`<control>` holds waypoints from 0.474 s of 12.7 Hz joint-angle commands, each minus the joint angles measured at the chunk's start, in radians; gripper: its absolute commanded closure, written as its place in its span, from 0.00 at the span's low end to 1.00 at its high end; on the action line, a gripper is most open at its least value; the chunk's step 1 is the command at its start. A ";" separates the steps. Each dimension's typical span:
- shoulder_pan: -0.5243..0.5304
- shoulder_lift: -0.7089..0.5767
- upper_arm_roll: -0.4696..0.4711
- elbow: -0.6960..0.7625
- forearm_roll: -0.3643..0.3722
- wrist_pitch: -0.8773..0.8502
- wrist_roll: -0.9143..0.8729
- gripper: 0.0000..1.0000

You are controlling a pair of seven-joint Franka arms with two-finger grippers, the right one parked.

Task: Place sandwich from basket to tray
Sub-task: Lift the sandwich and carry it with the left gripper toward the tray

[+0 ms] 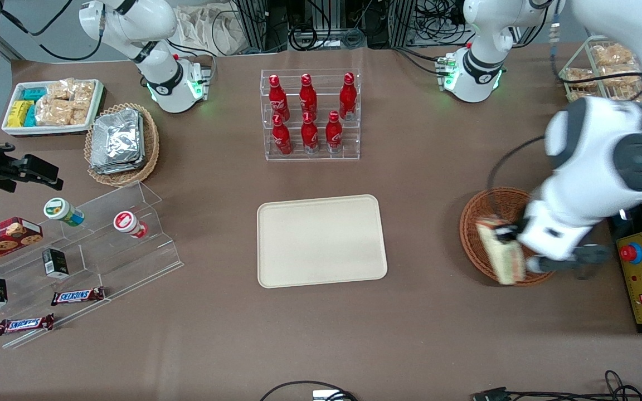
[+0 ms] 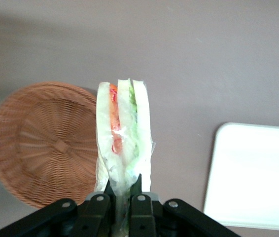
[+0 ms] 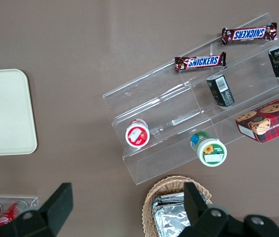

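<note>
A: So, where is the sandwich being kept?

B: It is being held in the gripper, whose 2 fingers are pinched on its lower end. In the wrist view the wedge is being held upright, wrapped in clear film, with an orange layer and a green layer showing between 3 pale slices of bread.

A: And the basket?

B: It is being overhung by the sandwich. In the front view the sandwich is seen above the basket's rim nearest that camera, with the gripper over the weave. In the wrist view the basket is seen with nothing lying in it, and the sandwich is raised in front of its edge.

A: Is the tray being touched by anything?

B: No. It is lying flat at the middle of the table, well apart from the basket, toward the parked arm's end, with brown tabletop between them. A corner of the tray is also being caught in the wrist view, beside the sandwich.

A: What else is being shown?

B: A clear rack of 6 red bottles is standing farther from the front camera than the tray. 2 Snickers bars are lying on a clear stepped shelf.
</note>
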 commanded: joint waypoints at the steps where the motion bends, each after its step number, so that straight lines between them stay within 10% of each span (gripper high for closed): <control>1: -0.110 0.103 0.011 0.118 -0.003 -0.020 -0.137 1.00; 6: -0.278 0.263 0.011 0.149 -0.034 0.044 -0.216 1.00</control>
